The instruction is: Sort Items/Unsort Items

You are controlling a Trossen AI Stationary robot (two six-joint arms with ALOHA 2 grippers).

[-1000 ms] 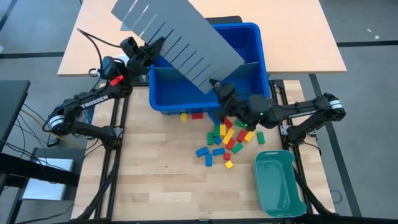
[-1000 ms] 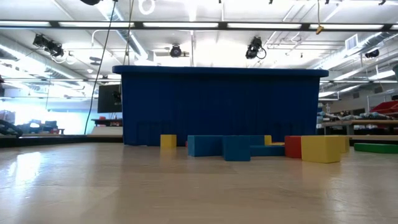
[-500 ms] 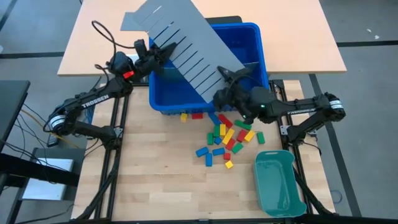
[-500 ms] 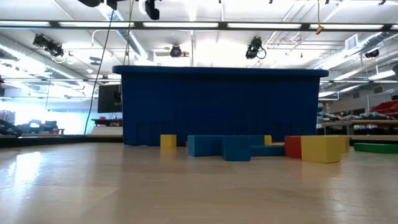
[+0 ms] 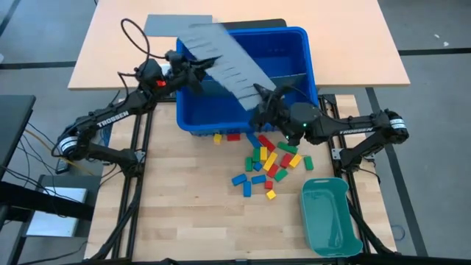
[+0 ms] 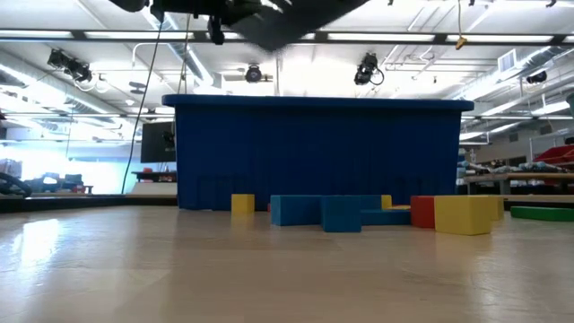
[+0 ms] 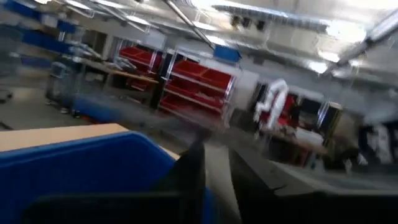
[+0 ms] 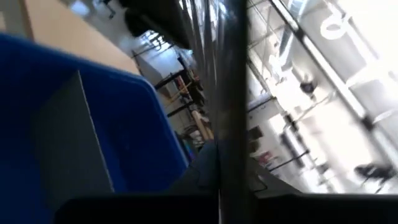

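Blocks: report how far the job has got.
Looks done: the blocks lie mixed on the table in front of the blue bin. In hand: the grey divider sheet hangs tilted over the bin, with the right gripper clamped on one end and the left gripper at the other. Left: no blocks are grouped by colour, and the teal tray is empty.

place: workshop/lab | evidence: red storage bins (image 7: 199, 78) on racks, ceiling strip lights (image 6: 395, 37), benches
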